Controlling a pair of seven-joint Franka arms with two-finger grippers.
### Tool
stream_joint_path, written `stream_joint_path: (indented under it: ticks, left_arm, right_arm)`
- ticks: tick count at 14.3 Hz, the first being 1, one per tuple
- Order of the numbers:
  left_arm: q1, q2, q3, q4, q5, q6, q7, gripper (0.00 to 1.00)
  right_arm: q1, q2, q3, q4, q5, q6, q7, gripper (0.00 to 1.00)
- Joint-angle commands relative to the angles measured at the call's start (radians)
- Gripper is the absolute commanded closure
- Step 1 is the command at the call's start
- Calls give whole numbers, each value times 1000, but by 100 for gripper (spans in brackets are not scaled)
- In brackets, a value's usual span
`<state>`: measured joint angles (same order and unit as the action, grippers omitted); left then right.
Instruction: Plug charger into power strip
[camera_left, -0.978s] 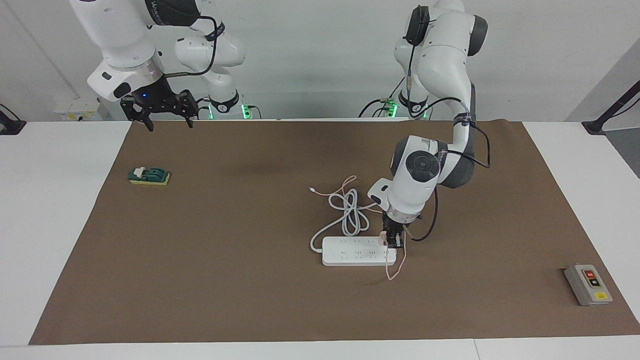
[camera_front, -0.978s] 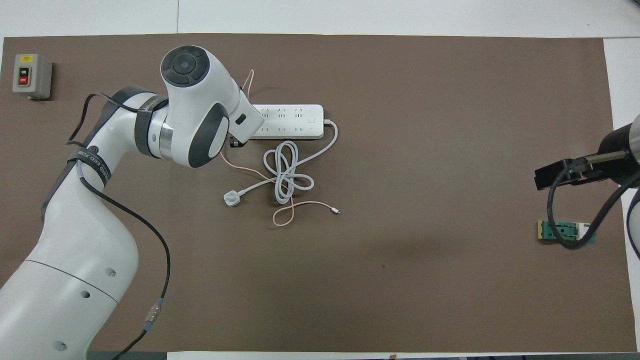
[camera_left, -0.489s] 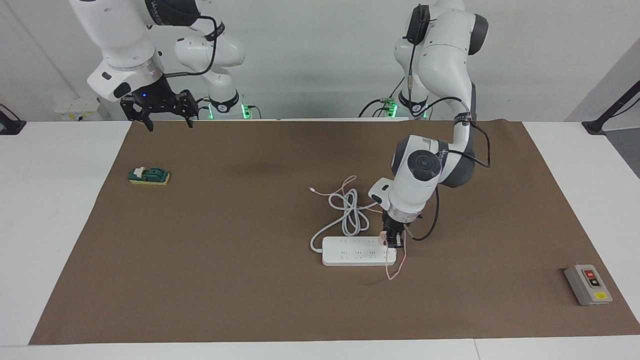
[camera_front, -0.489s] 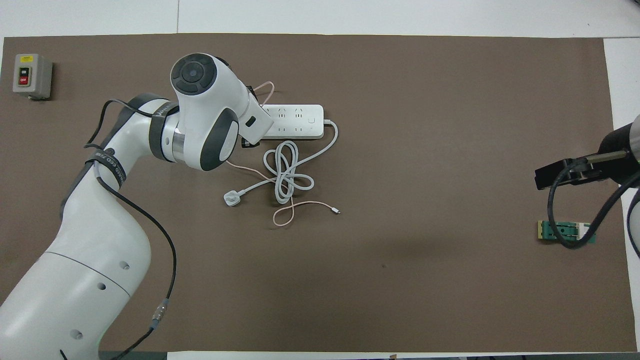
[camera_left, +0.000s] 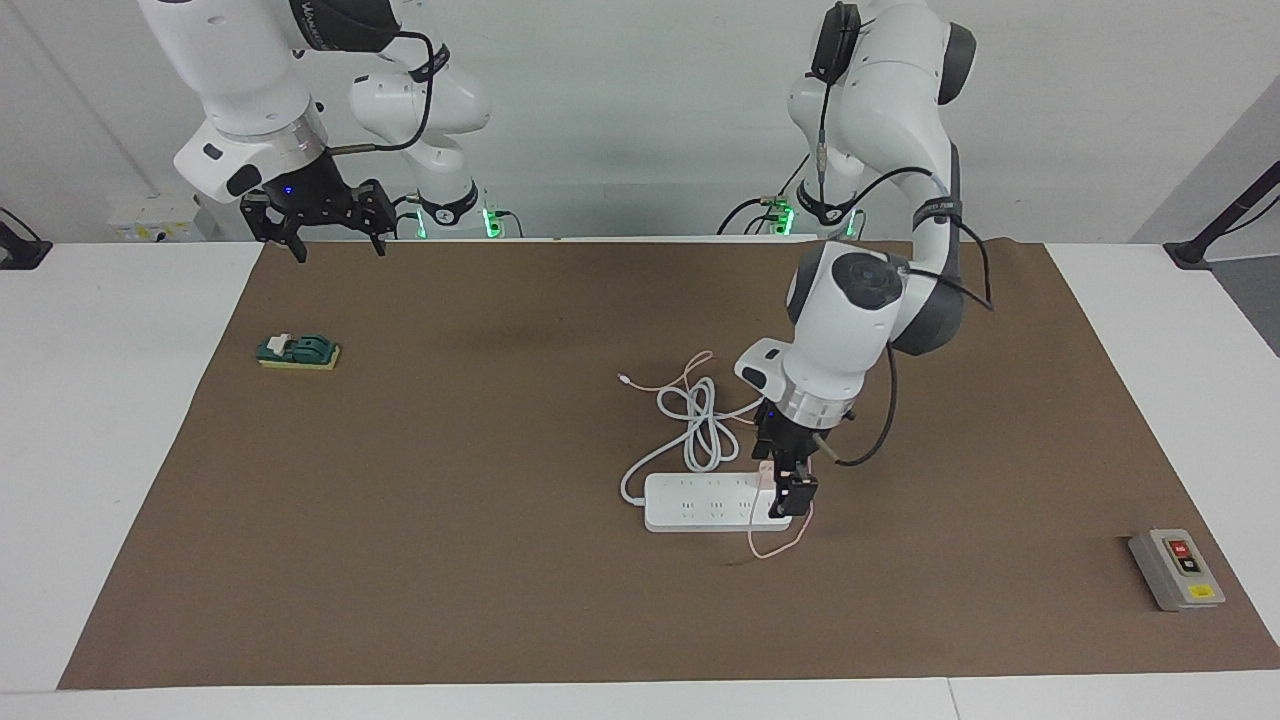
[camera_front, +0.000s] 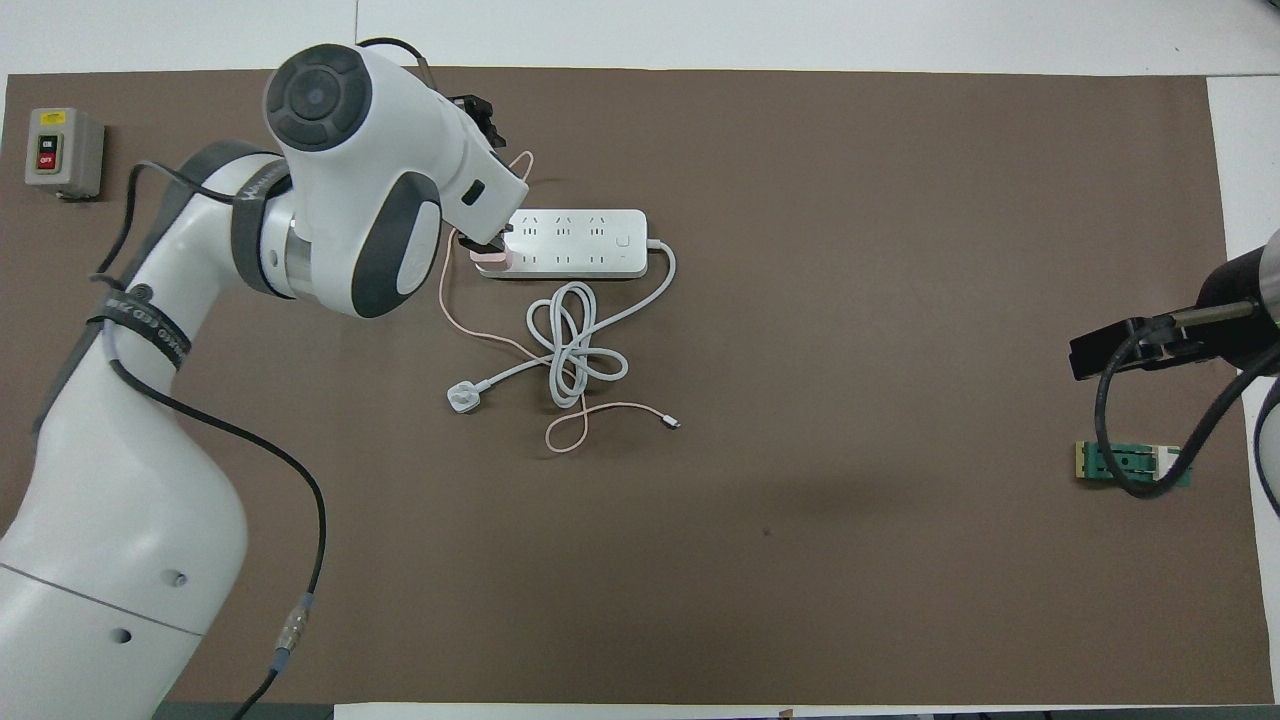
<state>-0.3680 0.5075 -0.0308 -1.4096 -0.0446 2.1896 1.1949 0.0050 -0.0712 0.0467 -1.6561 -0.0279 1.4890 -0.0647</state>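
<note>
The white power strip (camera_left: 700, 503) lies flat mid-mat and also shows in the overhead view (camera_front: 575, 243). The pale pink charger (camera_front: 490, 259) sits on the strip's end toward the left arm's end of the table, on the row nearer to the robots; the facing view shows it there too (camera_left: 765, 478). My left gripper (camera_left: 790, 497) is tilted, above that end, and open. Its thin pink cable (camera_left: 778, 545) loops off the strip's end onto the mat. My right gripper (camera_left: 338, 245) is open and waits high over the mat's edge by its base.
The strip's thick white cord (camera_front: 575, 345) lies looped just nearer to the robots, ending in a round white plug (camera_front: 462, 398). A grey button box (camera_left: 1175, 568) sits toward the left arm's end. A green and yellow block (camera_left: 298, 351) lies toward the right arm's end.
The left arm's wrist has risen and swung, tilting the gripper over the strip's end. The pink cable loop has shifted beside the strip. The right arm has not moved.
</note>
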Motion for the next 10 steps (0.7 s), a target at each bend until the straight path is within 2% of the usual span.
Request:
stream_joint_path:
  ticks: [1,7,10]
  left_arm:
    - [26,-82,35,-22,-7,-65,-9,0]
    - [81,-288,89,-19,-15,-422,-383,0]
    - [144,-365,94,-17,-66,-591,-565,0]
  right_arm:
    - [-13,-12,9,-5,-1,-4,8,0]
    - [-11,-13,9,-4,-1,-4,8,0]
    - [-11,-12,9,-4,-1,-4,9,0]
